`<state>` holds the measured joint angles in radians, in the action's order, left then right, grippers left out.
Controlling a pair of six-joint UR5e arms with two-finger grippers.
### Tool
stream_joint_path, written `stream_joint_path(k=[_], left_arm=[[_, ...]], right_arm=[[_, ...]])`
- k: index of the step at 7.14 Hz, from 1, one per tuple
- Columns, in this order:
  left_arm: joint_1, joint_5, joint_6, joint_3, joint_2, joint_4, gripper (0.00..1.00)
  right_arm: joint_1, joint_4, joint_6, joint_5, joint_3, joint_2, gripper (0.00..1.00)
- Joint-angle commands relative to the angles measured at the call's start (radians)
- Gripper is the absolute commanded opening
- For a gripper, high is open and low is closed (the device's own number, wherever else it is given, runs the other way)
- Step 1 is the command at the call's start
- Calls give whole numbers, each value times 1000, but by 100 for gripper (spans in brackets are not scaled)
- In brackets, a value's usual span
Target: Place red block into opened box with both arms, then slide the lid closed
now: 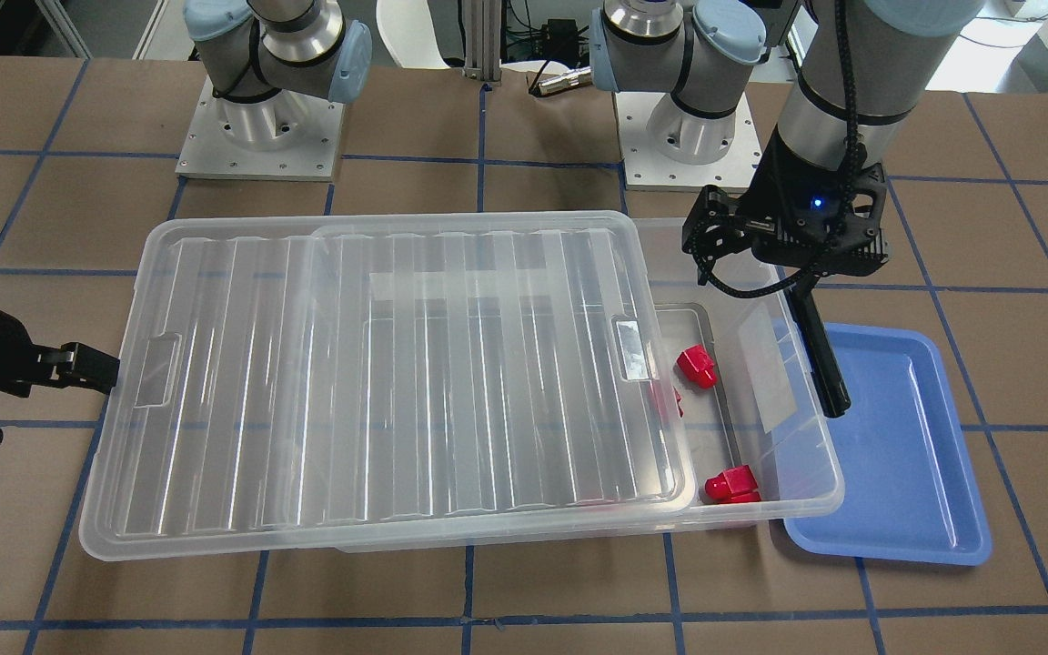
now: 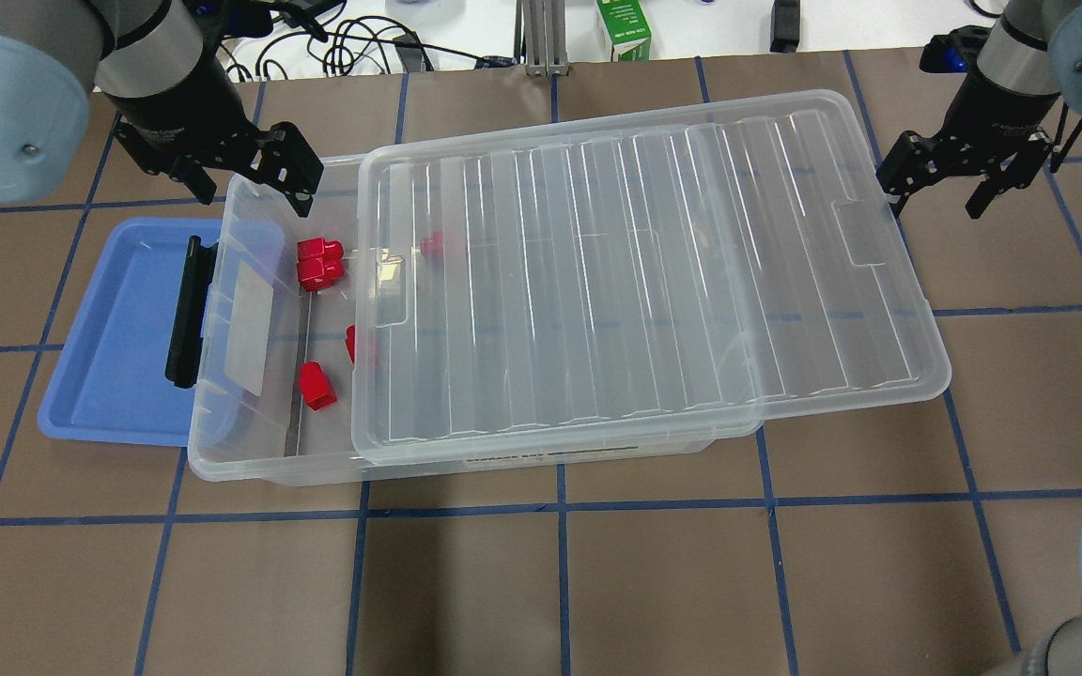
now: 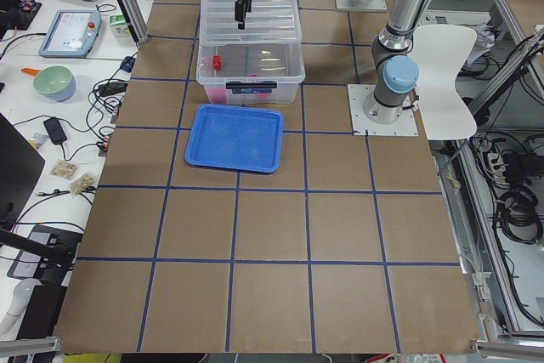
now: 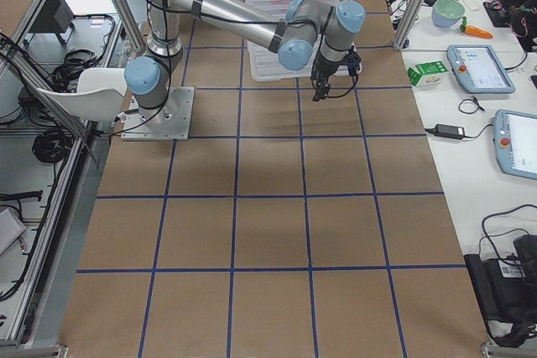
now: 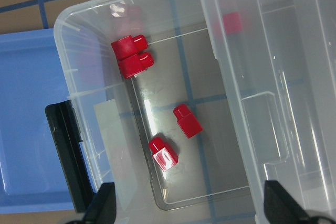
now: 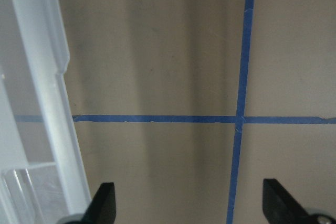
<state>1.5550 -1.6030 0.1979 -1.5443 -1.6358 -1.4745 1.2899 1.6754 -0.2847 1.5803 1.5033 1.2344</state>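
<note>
The clear box [image 2: 250,469] holds several red blocks: a pair [image 2: 319,261] by the far wall, one [image 2: 317,386] nearer, and others partly under the lid. The ribbed clear lid [image 2: 644,282] covers most of the box and overhangs its right end, so the left end is uncovered. My left gripper [image 2: 250,174] hangs open above that uncovered end with nothing between its fingers [image 5: 105,205]. The box's long black handle runs along its left rim. My right gripper [image 2: 937,188] stands open just off the lid's right short end; I cannot tell if it touches.
A blue tray [image 2: 118,329] lies against the box's left end, partly under the rim. A green carton [image 2: 623,28] and cables sit at the table's back edge. The arm bases [image 1: 260,136] stand behind the box. Brown table with blue tape lines lies in front.
</note>
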Motion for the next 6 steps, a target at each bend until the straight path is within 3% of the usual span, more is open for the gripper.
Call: stream_joint_path(k=[1, 6], left_arm=[[0, 0, 0, 0, 1, 0, 100], [0, 0, 0, 0, 5, -6, 100]], right_arm=[[23, 0, 19, -6, 0, -7, 100], [155, 1, 177, -6, -5, -16, 100]])
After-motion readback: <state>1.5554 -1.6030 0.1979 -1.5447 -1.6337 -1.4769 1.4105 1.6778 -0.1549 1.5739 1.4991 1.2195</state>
